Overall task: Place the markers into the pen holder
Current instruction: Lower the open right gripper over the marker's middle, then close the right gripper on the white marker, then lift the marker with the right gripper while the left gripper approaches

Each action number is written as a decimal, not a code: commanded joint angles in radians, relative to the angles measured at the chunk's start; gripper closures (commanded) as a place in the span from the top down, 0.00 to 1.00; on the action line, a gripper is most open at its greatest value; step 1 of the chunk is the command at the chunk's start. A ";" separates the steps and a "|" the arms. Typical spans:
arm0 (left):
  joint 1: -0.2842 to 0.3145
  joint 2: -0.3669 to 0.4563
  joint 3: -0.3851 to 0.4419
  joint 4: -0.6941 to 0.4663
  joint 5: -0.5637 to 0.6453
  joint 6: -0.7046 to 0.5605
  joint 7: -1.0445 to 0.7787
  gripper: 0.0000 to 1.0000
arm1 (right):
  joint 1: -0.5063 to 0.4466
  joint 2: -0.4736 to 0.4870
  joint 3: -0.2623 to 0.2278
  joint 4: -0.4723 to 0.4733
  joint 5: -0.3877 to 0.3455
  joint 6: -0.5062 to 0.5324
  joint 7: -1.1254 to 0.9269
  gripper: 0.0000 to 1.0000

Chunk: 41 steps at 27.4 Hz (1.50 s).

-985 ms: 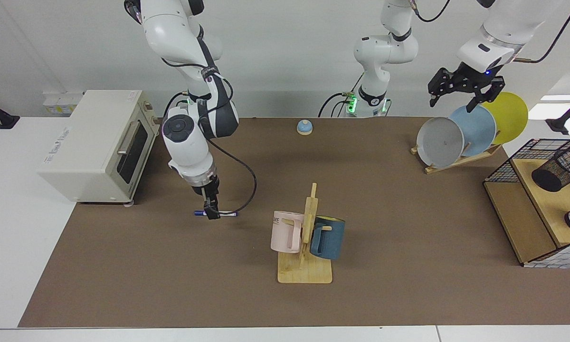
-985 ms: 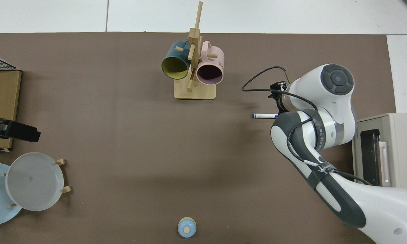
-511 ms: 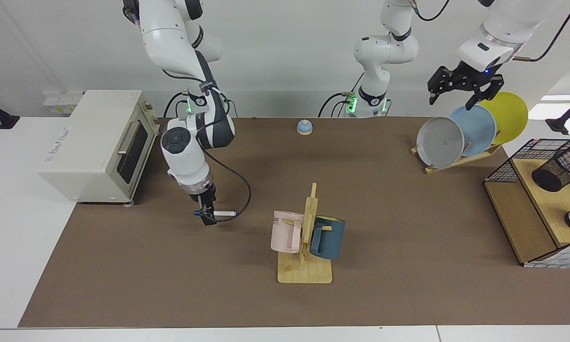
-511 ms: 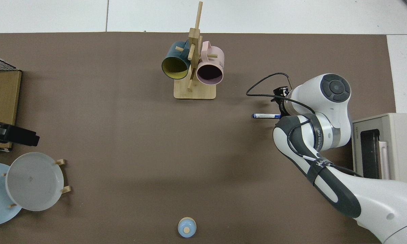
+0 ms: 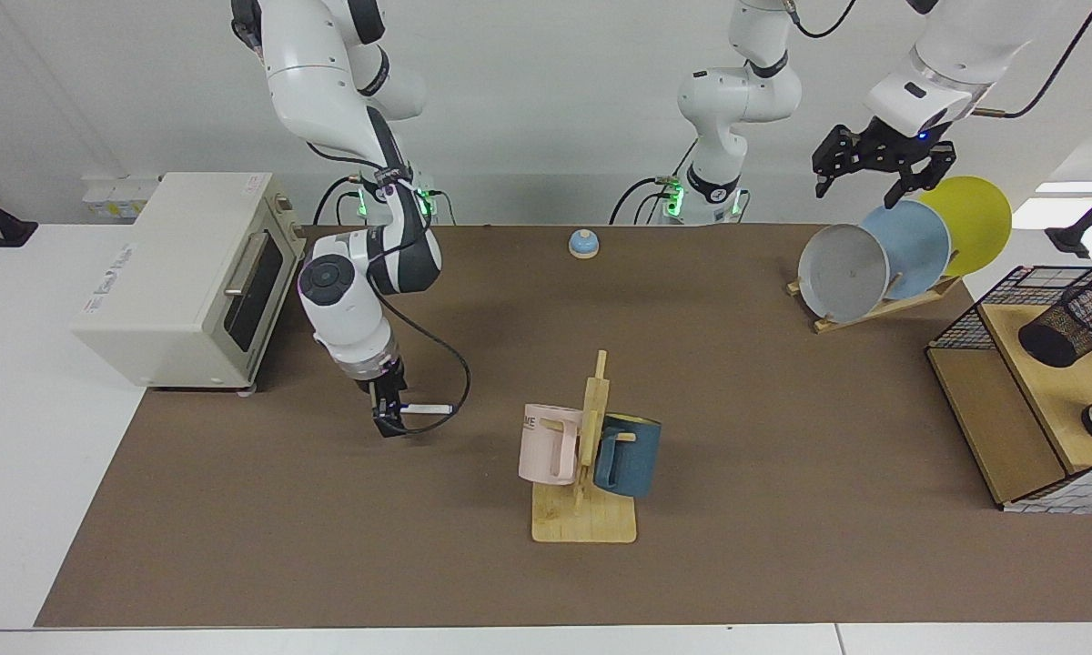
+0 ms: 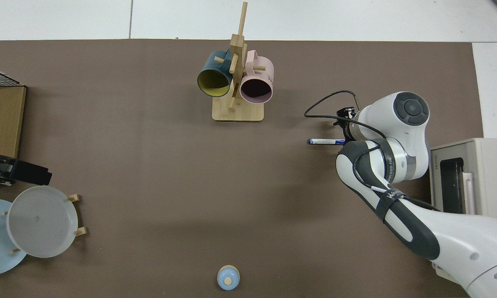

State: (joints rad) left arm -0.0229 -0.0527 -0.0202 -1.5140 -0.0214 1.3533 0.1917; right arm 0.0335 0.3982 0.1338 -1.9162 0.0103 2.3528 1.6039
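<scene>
While left gripper waits, right gripper closes on marker.

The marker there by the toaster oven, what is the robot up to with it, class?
The right gripper is starting to close around the marker, still nearly wide open, low over the brown mat near the toaster oven. The pen holder sits far across the table on a wooden shelf, without the marker. The left gripper waits, open, above the plate rack.
</scene>
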 commanded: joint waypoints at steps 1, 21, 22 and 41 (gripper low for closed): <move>-0.017 -0.030 0.008 -0.034 0.006 0.000 0.000 1.00 | -0.001 -0.002 0.009 -0.030 -0.007 0.042 0.011 0.88; -0.014 -0.038 0.011 -0.042 0.006 -0.002 -0.008 1.00 | -0.001 -0.001 0.007 -0.023 -0.007 0.034 -0.002 0.00; -0.012 -0.036 0.011 -0.040 0.008 -0.002 -0.012 1.00 | -0.001 -0.002 0.007 -0.020 -0.007 0.031 -0.002 0.00; -0.006 -0.038 0.014 -0.032 0.014 -0.029 -0.017 1.00 | 0.005 -0.189 0.015 0.167 -0.007 -0.395 -0.007 0.00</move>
State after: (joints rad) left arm -0.0217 -0.0671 -0.0114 -1.5260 -0.0213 1.3349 0.1884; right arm 0.0368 0.2781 0.1407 -1.7892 0.0096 2.0788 1.6041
